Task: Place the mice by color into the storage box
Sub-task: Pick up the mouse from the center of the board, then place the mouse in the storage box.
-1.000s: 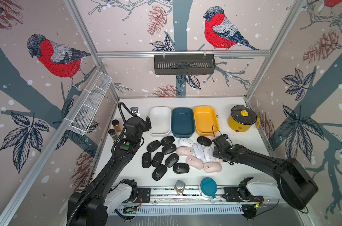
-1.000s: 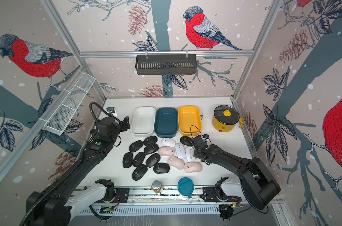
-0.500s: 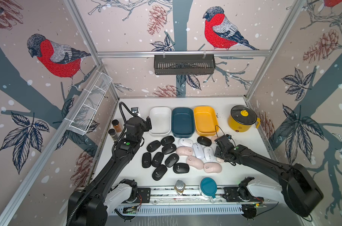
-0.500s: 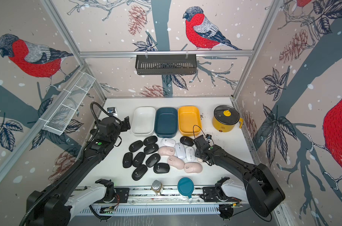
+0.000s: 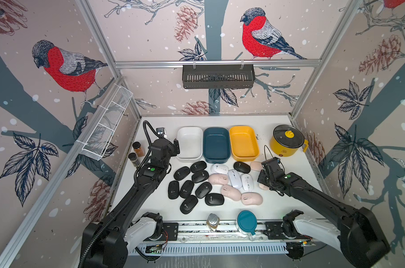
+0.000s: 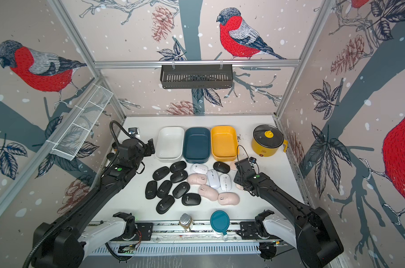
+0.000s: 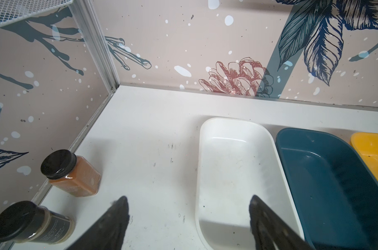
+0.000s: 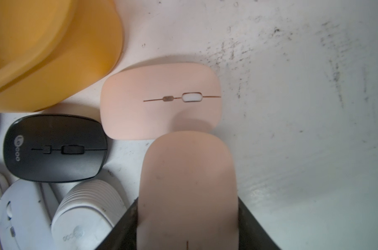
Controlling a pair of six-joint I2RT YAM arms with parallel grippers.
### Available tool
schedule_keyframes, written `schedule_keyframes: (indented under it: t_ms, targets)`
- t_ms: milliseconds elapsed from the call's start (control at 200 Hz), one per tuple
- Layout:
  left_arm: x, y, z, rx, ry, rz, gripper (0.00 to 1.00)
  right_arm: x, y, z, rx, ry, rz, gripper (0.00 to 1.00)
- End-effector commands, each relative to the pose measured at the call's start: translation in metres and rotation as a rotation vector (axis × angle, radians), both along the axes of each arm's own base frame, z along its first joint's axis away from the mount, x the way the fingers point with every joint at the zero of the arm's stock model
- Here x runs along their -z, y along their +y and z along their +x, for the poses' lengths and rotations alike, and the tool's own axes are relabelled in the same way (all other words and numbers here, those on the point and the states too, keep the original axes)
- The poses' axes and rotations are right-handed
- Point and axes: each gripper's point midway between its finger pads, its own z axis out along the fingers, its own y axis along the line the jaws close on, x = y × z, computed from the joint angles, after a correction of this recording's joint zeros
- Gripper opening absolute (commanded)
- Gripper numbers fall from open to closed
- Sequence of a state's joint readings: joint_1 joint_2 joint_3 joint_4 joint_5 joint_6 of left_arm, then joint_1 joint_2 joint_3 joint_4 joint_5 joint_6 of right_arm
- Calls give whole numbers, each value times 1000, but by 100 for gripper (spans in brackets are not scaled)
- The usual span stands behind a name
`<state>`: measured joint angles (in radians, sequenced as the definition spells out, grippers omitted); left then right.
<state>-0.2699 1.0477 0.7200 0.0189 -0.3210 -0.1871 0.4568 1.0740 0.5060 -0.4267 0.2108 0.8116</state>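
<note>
Right wrist view, right jaws clenched on pink mouse [image 8: 187,184], end cut off, left jaws released

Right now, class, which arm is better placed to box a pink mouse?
Right: the right gripper is shut on a pink mouse near the yellow box. The left gripper hangs open and empty by the white box.

Slight move of the right arm only.
Carries the right gripper [image 8: 187,216], closed on a pink mouse [image 8: 187,173], a little further to the right than one second ago; swings the elbow [image 5: 364,236] outward and nearer to the front rail [image 5: 220,228].
</note>
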Motion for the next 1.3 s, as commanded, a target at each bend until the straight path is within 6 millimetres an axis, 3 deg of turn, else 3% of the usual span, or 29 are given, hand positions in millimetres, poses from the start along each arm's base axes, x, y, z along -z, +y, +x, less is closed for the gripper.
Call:
schedule_keyframes:
  t_ms: [0, 275, 520, 1016, 1251, 1291]
  targets:
    - [-7, 2, 2, -14, -28, -1, 86, -10, 0, 4, -9, -27, 0, 41]
    - [-6, 4, 2, -24, -26, 4, 86, -27, 1, 11, -20, -73, -10, 41]
    - [-5, 3, 3, -22, -26, 1, 86, -58, 9, 31, -55, -157, -4, 41]
    - [1, -27, 6, 100, -11, -44, 85, -96, 36, 83, -165, -276, 9, 41]
    - [-11, -40, 20, 114, 17, -105, 84, -111, 44, 107, -223, -308, -13, 41]
    - [-15, -41, 23, 111, 24, -112, 84, -103, 44, 112, -227, -288, -26, 41]
